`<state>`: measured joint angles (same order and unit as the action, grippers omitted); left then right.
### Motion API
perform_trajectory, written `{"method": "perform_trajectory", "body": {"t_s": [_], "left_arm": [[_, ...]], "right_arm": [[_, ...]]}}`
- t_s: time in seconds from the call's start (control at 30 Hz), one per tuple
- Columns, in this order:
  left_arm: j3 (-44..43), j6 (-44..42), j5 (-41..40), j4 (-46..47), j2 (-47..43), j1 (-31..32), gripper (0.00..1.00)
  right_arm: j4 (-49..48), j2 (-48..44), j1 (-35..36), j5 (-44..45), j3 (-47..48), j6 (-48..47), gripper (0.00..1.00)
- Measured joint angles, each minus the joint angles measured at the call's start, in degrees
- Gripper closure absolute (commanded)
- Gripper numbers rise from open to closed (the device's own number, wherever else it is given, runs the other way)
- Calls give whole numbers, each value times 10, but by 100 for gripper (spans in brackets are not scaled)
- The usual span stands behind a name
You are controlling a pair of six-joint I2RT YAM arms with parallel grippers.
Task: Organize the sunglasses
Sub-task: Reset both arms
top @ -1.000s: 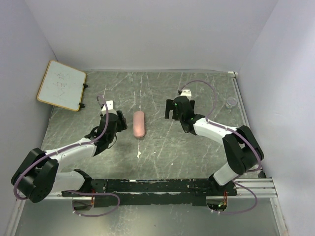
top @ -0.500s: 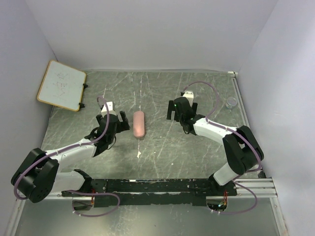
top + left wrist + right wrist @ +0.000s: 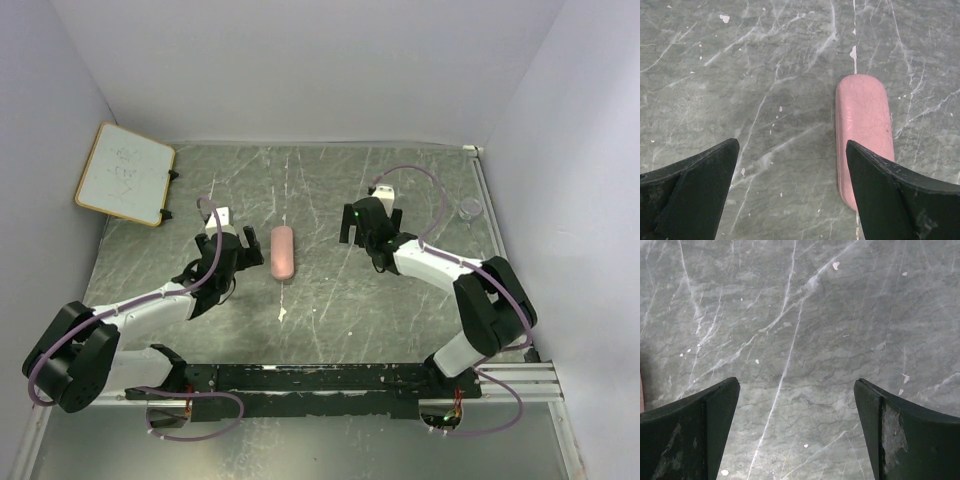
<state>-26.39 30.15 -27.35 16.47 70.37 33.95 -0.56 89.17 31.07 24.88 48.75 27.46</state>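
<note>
The sunglasses are out of view in every frame. The pink oblong case (image 3: 283, 253) lies shut on the grey marbled table, lengthwise front to back; it also shows in the left wrist view (image 3: 863, 136). My left gripper (image 3: 238, 252) is open and empty just left of the case (image 3: 792, 150), its right finger beside the case's near end. My right gripper (image 3: 352, 228) is open and empty over bare table to the right of the case (image 3: 797, 385).
A small whiteboard (image 3: 124, 173) with a wooden frame leans at the back left. A small clear cup-like object (image 3: 469, 208) sits at the back right near the wall. White walls enclose the table on three sides.
My left gripper has opened wider. My right gripper has shifted slightly. The case has not moved.
</note>
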Motion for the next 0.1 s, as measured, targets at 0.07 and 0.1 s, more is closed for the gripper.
{"method": "perform_trajectory", "body": {"t_s": [0.07,0.1], "left_arm": [[0,0,-1,0,0,0,0],[0,0,-1,0,0,0,0]], "right_arm": [[-1,-1,0,0,0,0,0],[-1,-1,0,0,0,0,0]]}}
